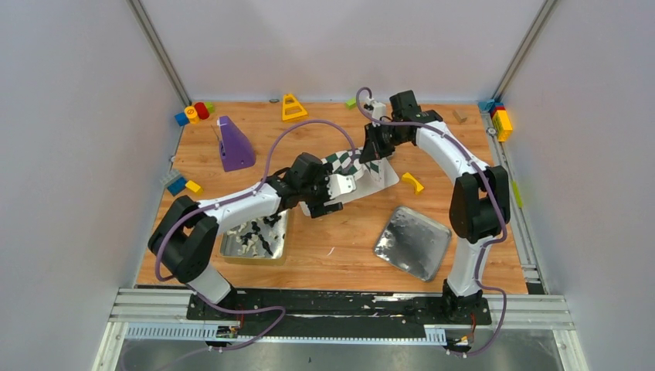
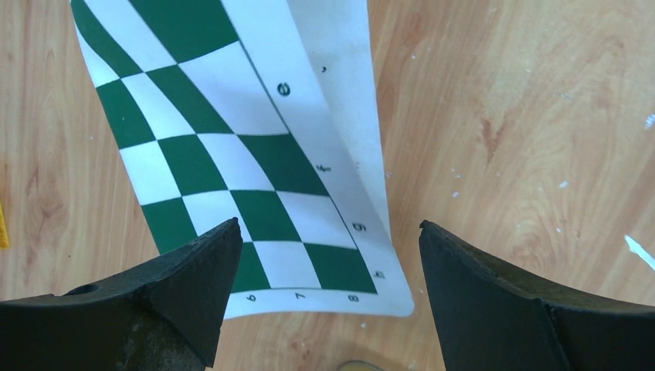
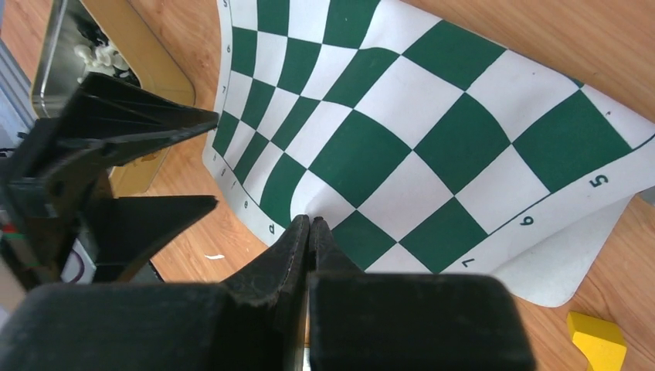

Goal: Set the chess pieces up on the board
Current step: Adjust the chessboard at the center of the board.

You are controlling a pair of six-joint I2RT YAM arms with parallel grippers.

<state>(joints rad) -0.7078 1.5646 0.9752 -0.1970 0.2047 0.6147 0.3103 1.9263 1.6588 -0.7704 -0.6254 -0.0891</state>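
Observation:
The green-and-white checkered board (image 1: pixel 369 171) lies curled and partly folded on the wooden table, with one edge lifted. My right gripper (image 1: pixel 374 154) is shut, pinching the board's border; in the right wrist view the closed fingertips (image 3: pixel 309 222) grip the edge of the board (image 3: pixel 432 139). My left gripper (image 1: pixel 349 184) is open and empty, hovering over the board's corner (image 2: pixel 232 154) near the numbers 6, 7 and 8; its midpoint (image 2: pixel 328 232) is above that corner. The chess pieces (image 1: pixel 253 234), black and white, lie piled in a metal tray (image 1: pixel 274 253); they also show in the right wrist view (image 3: pixel 96 54).
A second shiny tray (image 1: pixel 413 241) lies front right. A yellow block (image 1: pixel 412 182) sits beside the board, also in the right wrist view (image 3: pixel 599 340). A purple cone-like toy (image 1: pixel 234 144), a yellow triangle (image 1: pixel 293 107) and coloured blocks (image 1: pixel 193 114) (image 1: pixel 500 120) stand at the back.

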